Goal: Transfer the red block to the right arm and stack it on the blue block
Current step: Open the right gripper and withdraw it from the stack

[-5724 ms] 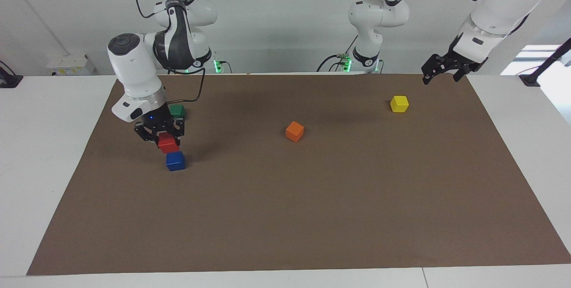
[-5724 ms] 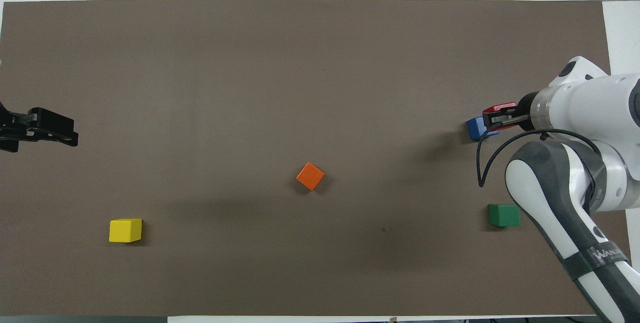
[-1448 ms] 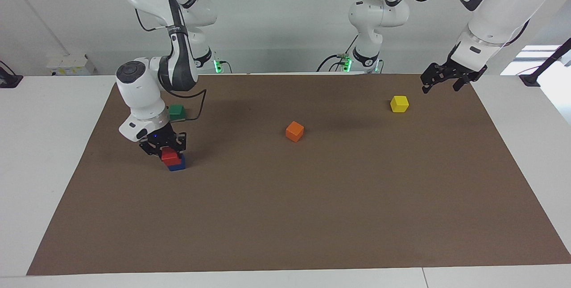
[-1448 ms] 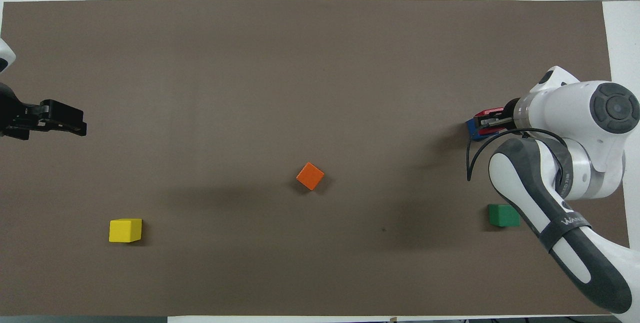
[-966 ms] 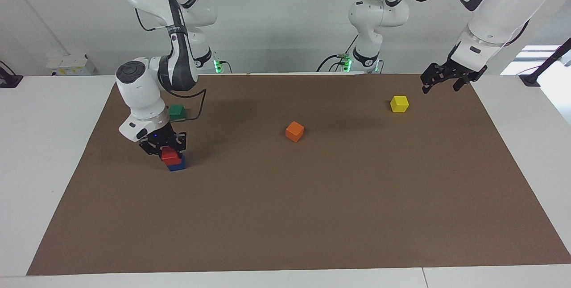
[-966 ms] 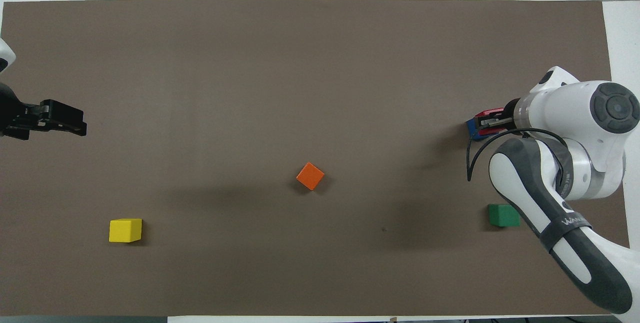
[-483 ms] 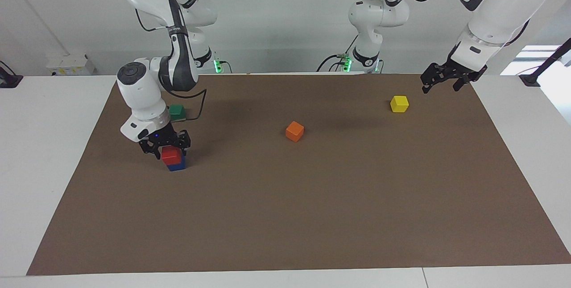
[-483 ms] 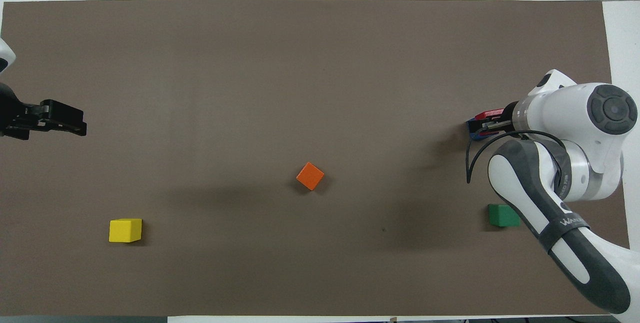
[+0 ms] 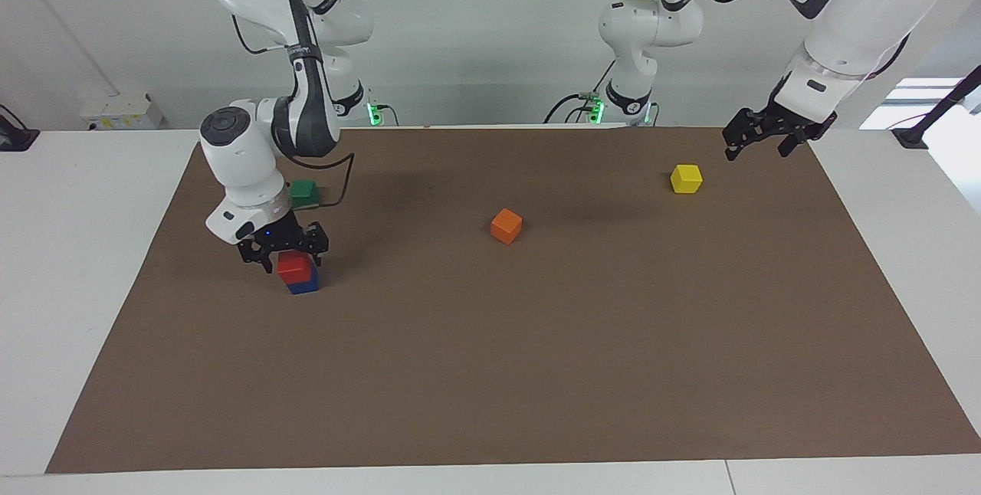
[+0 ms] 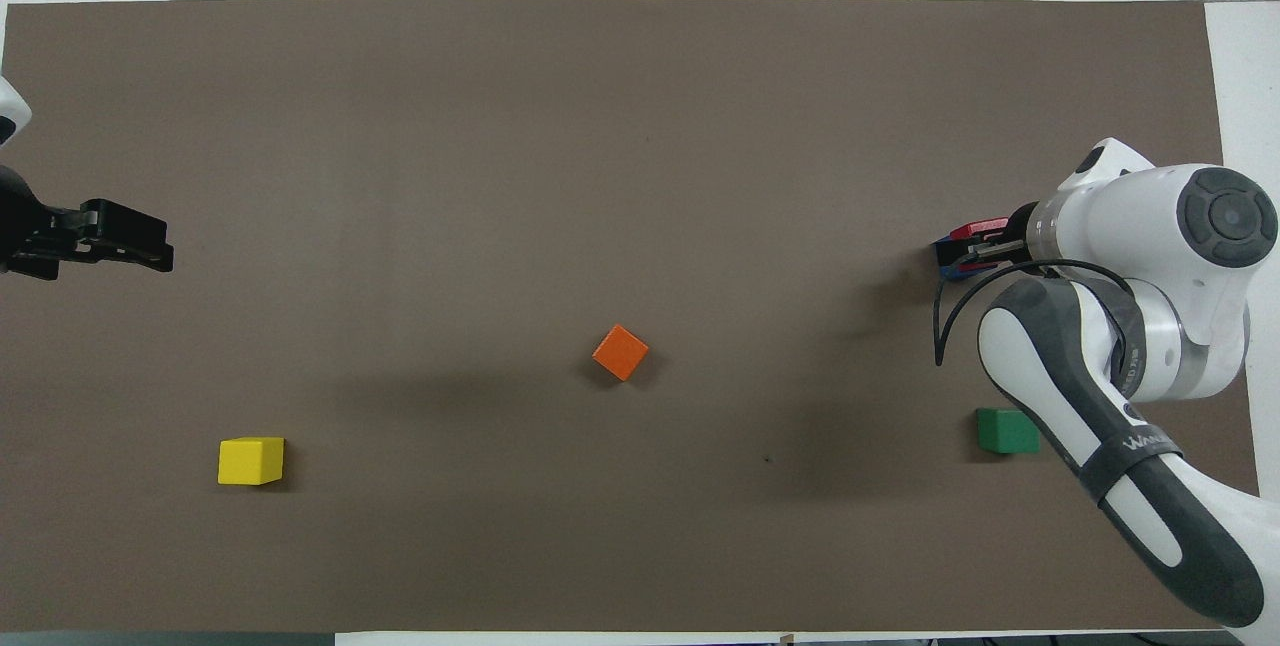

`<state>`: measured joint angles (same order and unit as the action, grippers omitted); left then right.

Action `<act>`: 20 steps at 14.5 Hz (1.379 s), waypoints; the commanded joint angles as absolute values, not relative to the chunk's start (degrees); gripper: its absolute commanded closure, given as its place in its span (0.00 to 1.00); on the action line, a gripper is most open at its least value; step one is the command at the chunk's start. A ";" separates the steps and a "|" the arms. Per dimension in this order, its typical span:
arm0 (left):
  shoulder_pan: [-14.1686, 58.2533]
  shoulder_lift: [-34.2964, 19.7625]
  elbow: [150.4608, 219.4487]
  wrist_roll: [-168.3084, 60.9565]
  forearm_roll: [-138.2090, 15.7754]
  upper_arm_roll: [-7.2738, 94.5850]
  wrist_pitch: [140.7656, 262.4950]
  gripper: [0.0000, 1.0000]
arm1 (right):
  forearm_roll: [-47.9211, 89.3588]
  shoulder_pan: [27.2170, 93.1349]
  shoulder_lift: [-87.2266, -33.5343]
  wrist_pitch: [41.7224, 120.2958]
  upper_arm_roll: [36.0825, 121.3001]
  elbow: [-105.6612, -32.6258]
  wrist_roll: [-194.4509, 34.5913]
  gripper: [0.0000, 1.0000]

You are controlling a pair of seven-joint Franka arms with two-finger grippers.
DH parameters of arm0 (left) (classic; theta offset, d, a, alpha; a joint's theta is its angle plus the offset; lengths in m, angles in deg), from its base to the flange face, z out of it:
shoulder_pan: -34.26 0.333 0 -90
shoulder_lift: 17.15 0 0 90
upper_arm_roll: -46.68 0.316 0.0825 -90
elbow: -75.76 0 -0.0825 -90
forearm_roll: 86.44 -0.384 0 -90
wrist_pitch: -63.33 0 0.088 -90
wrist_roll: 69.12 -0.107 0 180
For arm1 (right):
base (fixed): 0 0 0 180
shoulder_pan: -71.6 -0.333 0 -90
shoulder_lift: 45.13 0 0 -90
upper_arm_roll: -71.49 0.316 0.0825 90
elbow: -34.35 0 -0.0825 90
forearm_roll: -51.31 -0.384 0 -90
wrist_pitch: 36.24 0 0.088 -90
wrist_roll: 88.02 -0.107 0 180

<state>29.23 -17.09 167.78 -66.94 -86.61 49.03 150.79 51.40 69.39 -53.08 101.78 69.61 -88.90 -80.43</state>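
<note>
The red block [image 9: 293, 267] is sitting on the blue block [image 9: 303, 285] toward the right arm's end of the table, the right gripper [image 9: 284, 250] spreading its fingers around it; the overhead view is hiding that gap. The left gripper [image 9: 757, 136] is waiting over the mat's [image 9: 536, 342] edge, fingers apart

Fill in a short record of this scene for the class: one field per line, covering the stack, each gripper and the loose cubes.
stack: red block sits on blue block, toward the right arm's end of the table
right gripper: open, fingers either side of the red block
left gripper: waiting in the air near the yellow cube
orange cube: alone, mid-mat
green cube: nearer to the robots than the stack
surface: brown mat
</note>
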 commanded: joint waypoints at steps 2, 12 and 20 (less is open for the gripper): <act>29.43 -18.12 168.74 -66.31 -86.53 48.97 150.96 0.00 | 51.31 70.37 -52.51 93.96 70.00 -83.53 -79.58 0.00; 29.43 -18.12 168.74 -66.31 -86.53 48.97 150.96 0.00 | 47.09 70.02 -45.40 68.11 69.65 -71.22 -83.17 0.00; 29.43 -18.12 168.74 -66.31 -86.53 48.97 150.96 0.00 | 52.34 70.28 -43.37 50.77 69.47 -61.46 -84.77 0.00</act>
<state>29.23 -17.09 167.78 -66.93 -86.61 49.03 150.79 49.72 69.72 -41.98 52.67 69.36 -64.30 -84.24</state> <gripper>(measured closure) 0.000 0.000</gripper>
